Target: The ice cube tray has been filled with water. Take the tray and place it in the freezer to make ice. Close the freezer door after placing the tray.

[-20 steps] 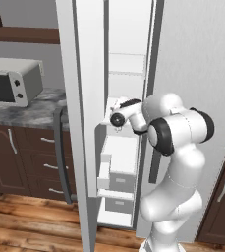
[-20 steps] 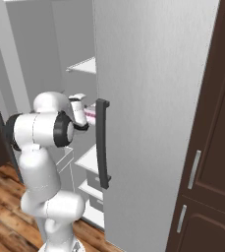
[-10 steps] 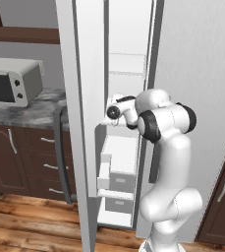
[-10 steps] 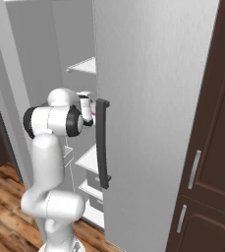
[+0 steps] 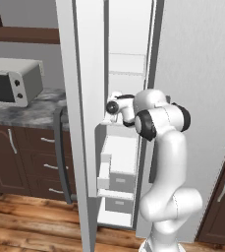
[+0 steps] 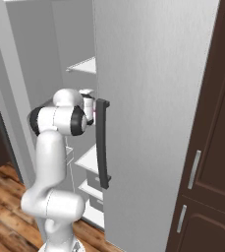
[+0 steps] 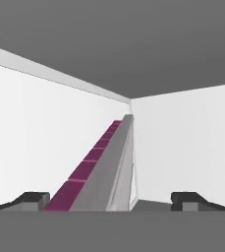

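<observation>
The white arm reaches forward into the open freezer (image 5: 128,74), the narrow left compartment of the light grey refrigerator; its wrist sits at about the middle shelf level, above the grey-fronted drawers (image 5: 118,179) that stand pushed in lower down. In the hand view the gripper (image 7: 118,201) has its two dark fingertips (image 7: 31,199) set far apart at the bottom corners, the jaws wide open and closed on nothing. Between them, touching neither tip, the ice cube tray (image 7: 101,167) runs lengthwise away from the camera toward the back corner of the compartment; it appears with a grey side wall and a row of magenta cells along its left, and it looks tilted on its long edge, though the hand camera's own roll makes that hard to judge; white freezer walls rise on both sides of it and meet behind its far end. From the right base view a small pink sliver of the tray (image 6: 95,112) shows just beyond the wrist, inside the compartment. The freezer door (image 5: 82,123) stands swung open toward the left base camera, its dark bar handle (image 5: 61,152) on the outer side; the right fridge door (image 6: 153,108) is closed, with its own dark vertical handle (image 6: 102,143) just beside the arm's wrist. A toaster oven (image 5: 11,81) sits on the grey stone counter (image 5: 25,110) to the left, above dark brown cabinets (image 5: 30,157).
</observation>
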Controlling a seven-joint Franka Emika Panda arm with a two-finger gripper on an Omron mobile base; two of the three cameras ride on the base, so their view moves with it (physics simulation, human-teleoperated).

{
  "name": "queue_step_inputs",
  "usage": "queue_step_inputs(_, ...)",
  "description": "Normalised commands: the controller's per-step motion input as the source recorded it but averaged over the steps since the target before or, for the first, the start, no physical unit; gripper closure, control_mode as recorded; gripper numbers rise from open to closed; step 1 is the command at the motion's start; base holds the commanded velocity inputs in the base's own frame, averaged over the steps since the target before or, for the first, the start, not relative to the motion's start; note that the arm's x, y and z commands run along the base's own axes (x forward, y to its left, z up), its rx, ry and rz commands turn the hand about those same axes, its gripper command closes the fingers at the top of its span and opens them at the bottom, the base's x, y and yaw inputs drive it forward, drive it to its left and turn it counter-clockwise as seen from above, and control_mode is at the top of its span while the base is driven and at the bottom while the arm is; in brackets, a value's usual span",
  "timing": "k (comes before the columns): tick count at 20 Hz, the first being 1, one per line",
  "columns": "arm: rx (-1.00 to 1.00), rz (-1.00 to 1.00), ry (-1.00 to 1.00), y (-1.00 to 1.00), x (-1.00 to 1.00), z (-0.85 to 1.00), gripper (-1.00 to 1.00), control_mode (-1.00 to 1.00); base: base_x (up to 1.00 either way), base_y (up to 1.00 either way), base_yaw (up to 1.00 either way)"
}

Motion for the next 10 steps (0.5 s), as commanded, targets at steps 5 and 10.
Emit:
queue_step_inputs(5, 0.00, 0.00, 0.08, -0.04, -0.08, 0.00, -1.00, -1.00, 0.00, 0.00, 0.00)
queue_step_inputs(10, 0.00, 0.00, 0.16, -0.06, -0.15, 0.00, -1.00, -1.00, 0.00, 0.00, 0.00)
